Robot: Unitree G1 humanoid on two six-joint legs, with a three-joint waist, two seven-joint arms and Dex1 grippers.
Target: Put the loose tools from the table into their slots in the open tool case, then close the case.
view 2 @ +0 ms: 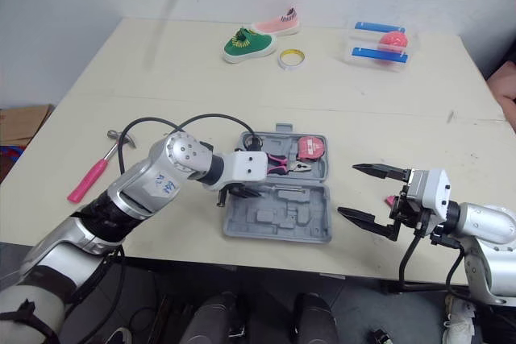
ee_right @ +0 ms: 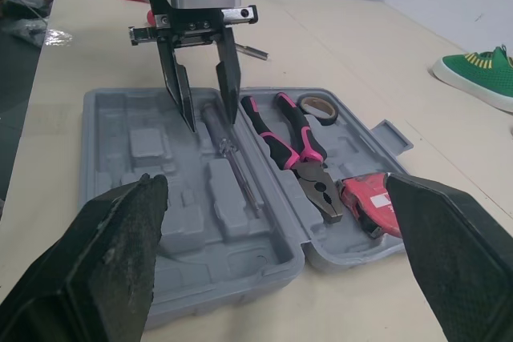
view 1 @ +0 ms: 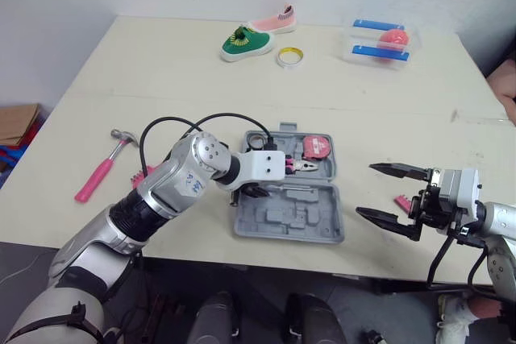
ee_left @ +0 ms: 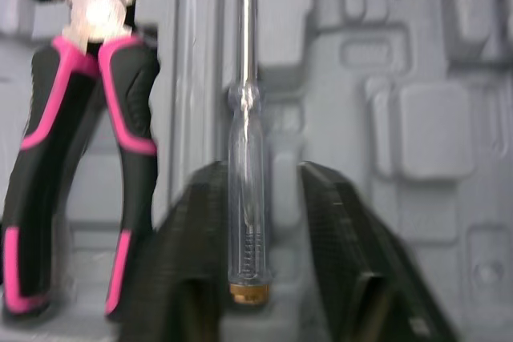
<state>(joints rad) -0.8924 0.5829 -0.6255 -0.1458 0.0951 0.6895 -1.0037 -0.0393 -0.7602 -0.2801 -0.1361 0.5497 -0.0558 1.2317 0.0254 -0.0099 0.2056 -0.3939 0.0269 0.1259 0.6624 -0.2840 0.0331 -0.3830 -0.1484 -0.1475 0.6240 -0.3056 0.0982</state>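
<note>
L gripper (ee_right: 210, 122) is held over open tool case (view 1: 290, 236), fingers apart, straddling handle of clear screwdriver (ee_right: 233, 158) laid in case near hinge; no grip seen. Pliers (ee_right: 300, 146) & tape measure (view 1: 316, 146) are seated in case. Hammer (view 1: 101, 171) is seen on table, L of case. R gripper (view 1: 367, 189) is held wide open, R of case.

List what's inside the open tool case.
Pliers, a clear-handled screwdriver, a red tape measure and a tape roll sit in the case; other slots look empty. The left gripper, jaws open, straddles the screwdriver. Anything beneath the tools is covered.
</note>
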